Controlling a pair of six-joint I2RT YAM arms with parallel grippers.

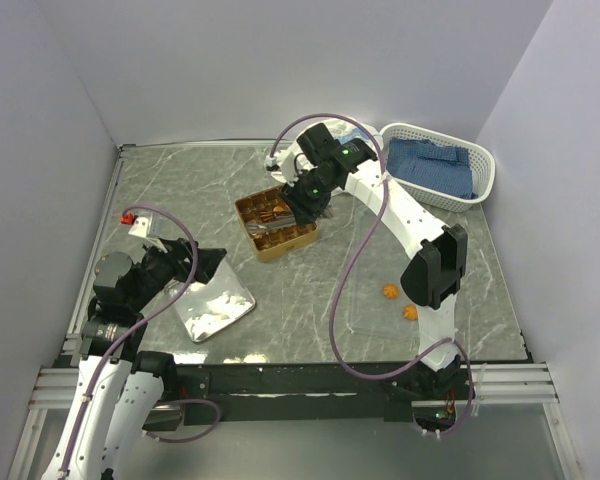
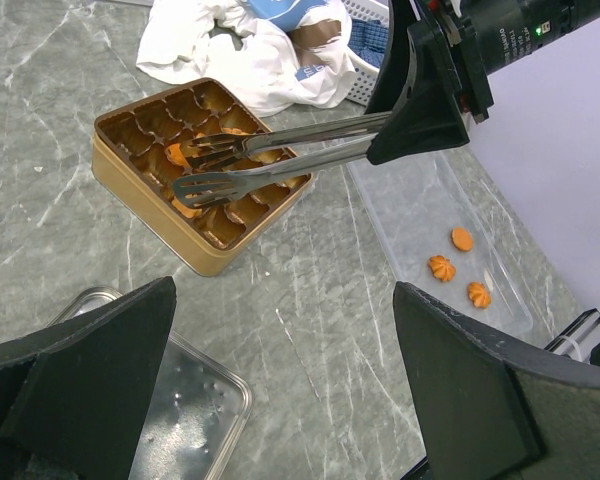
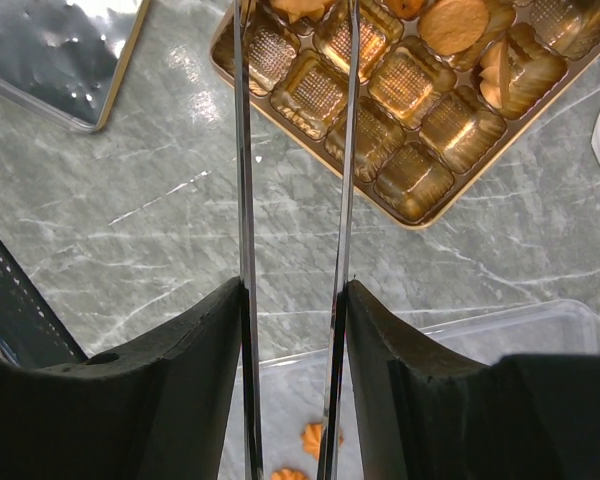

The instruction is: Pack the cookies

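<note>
Grey marbled tabletop (image 1: 310, 290) carries a square golden tin (image 2: 150, 215) near its middle. The right pincer (image 3: 295, 300) is clamped on metal tongs (image 2: 280, 150), and their tips hang slightly apart over the tin. Some cookies (image 3: 454, 24) lie inside the tin. Three more lie on a clear tray (image 2: 410, 200), to the right of the tin. The left pincer (image 2: 285, 350) stands wide apart, holding nothing, near-left of the tin beside a metal lid (image 1: 215, 305).

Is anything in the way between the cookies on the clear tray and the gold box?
No, nothing visible. Only bare table lies between the cookies on the clear tray and the tin. The tongs in the right gripper are over the tin.
</note>
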